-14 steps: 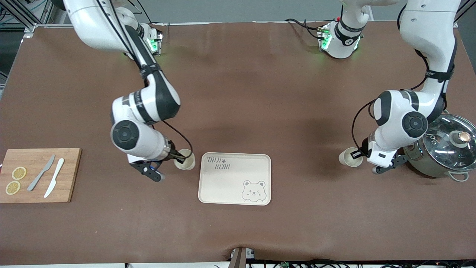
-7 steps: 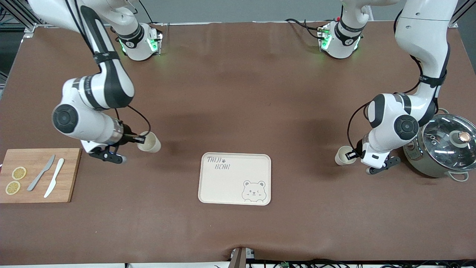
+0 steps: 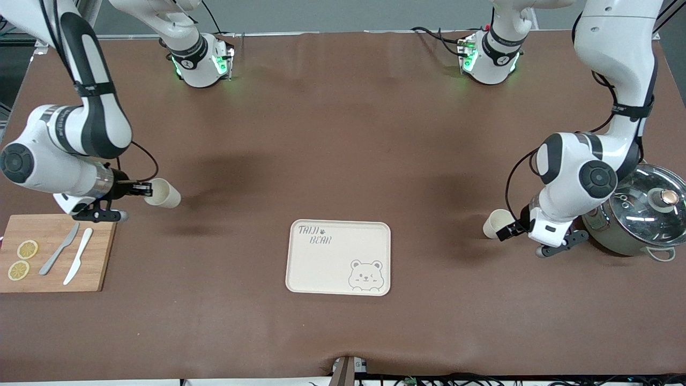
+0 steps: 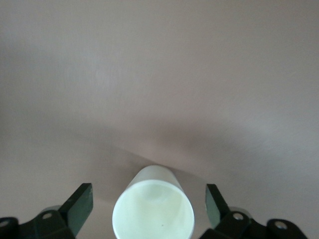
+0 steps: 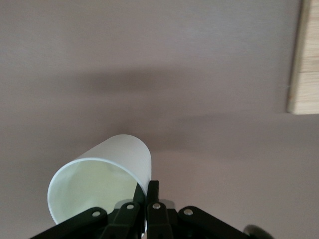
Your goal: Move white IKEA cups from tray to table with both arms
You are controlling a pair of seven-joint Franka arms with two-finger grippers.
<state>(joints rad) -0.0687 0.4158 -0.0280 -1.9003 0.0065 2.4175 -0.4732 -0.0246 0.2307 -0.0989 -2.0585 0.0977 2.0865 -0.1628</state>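
Left gripper [image 3: 508, 232] has just opened, its cup [image 3: 495, 223] standing free on the desk [image 3: 343, 150] beside the pot [image 3: 635, 217]. Right gripper [image 3: 140, 188] stays clamped on its cup [image 3: 162, 193], carried off the empty tray [image 3: 338, 258] toward the board [image 3: 53, 252]; one placement remains.

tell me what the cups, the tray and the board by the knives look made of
Cups: likely thin disposable paper; smooth cream walls with a soft sheen in the wrist views. Tray: probably matte plastic or melamine; flat even cream surface with a printed bear. Board: wood or bamboo; light brown with visible grain lines.
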